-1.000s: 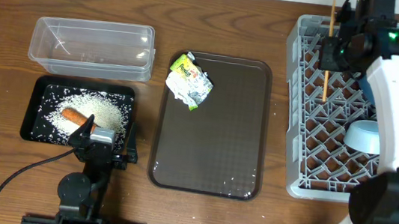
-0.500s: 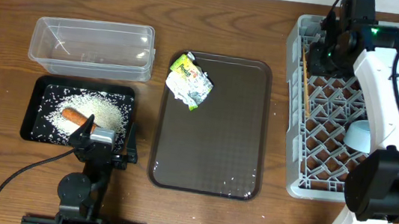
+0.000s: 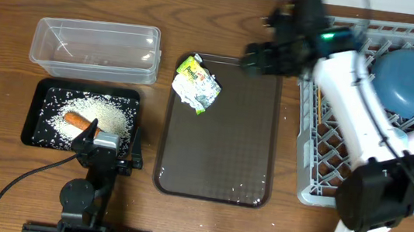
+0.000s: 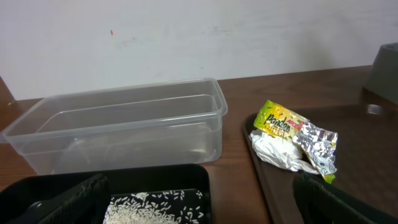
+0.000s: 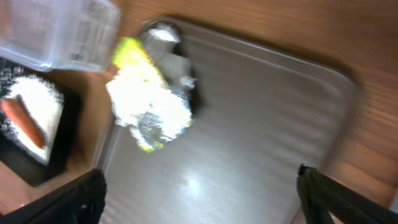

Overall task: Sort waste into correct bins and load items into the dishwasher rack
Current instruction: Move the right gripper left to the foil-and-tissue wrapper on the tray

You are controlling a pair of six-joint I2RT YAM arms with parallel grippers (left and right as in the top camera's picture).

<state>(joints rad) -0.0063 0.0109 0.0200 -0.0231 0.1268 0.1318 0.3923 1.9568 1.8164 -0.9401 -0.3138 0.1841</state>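
Now right hand (image 3: 251, 56) over far edge of brown tray (image 3: 252, 168), fingers apart, empty. Crumpled wrapper (image 3: 196, 84) on tray's far-left corner, partly overhanging rim. Best approached from above, closing on bulky foil middle, then carried to clear tub (image 3: 94, 48). Left hand (image 4: 199, 199) parked by black tray (image 3: 40, 109), fingers spread, holding nothing.
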